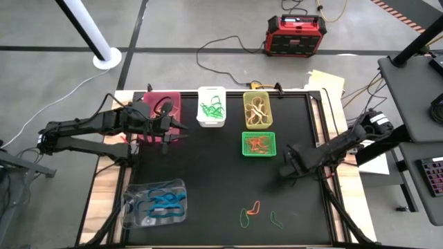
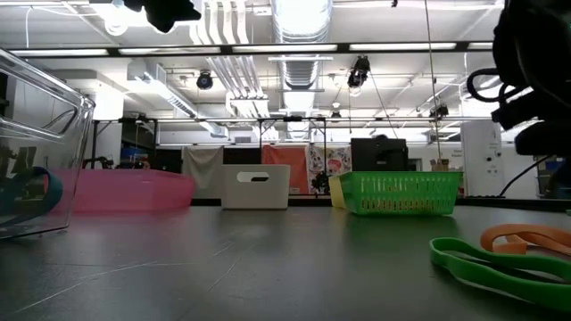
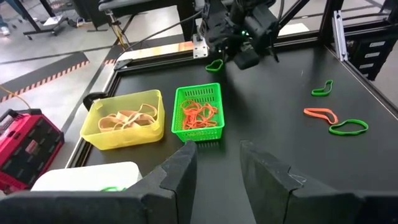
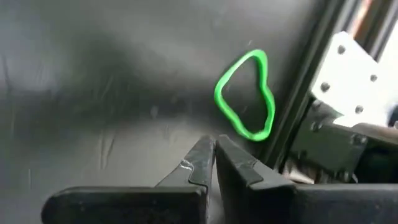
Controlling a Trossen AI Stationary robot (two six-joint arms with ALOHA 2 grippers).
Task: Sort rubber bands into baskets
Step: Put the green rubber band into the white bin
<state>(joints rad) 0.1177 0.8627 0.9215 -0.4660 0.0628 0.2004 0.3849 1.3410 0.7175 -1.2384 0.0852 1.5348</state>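
Rubber bands [image 1: 251, 209] lay loose on the tabletop [image 1: 221, 180] in the high view while the left tool [image 1: 168, 135] hung over the pink basket [image 1: 163, 108]; its wrist view showed fingers [image 3: 176, 171] apart and empty, seemingly after a drop, and the right wrist view showed the right tool [image 4: 214, 152] together, empty, just beside a green band [image 4: 245, 96].

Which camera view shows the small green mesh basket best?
The left wrist view: the green mesh basket shows whole, orange bands inside. The high view shows it from above but smaller; the low view shows only its side; the right wrist view misses it.
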